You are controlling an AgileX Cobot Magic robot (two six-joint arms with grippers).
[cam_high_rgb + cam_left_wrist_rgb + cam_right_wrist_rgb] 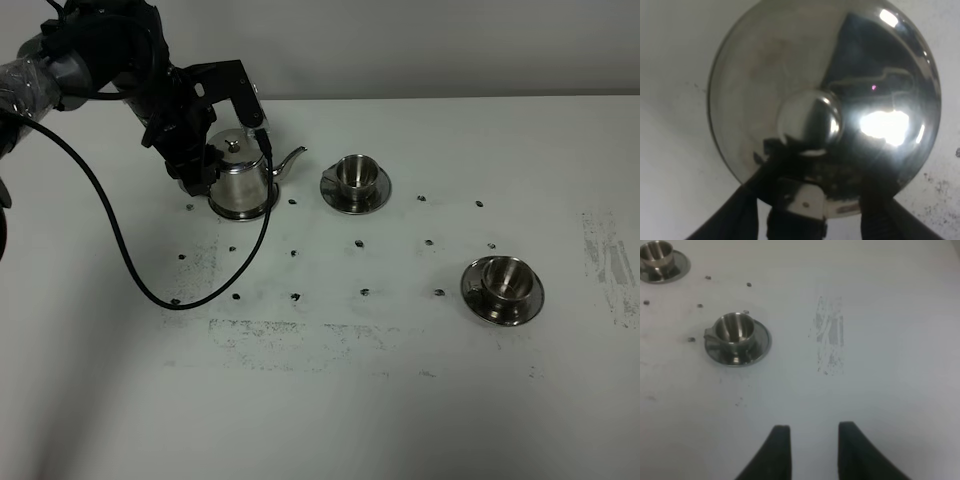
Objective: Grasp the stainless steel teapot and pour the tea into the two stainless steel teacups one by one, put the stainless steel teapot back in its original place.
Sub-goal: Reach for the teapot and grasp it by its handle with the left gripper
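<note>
Where black cable (150, 270) loops, teapot (243, 178) beside far teacup.

A white counter (400, 420) carries small dark dots (364, 292) across its middle and grey scuff marks (608, 262) near its right edge.

The left end effector (205, 165) hides the teapot's (243, 178) handle; the saucer beneath barely shows. In the left wrist view its spout is cut off.
</note>
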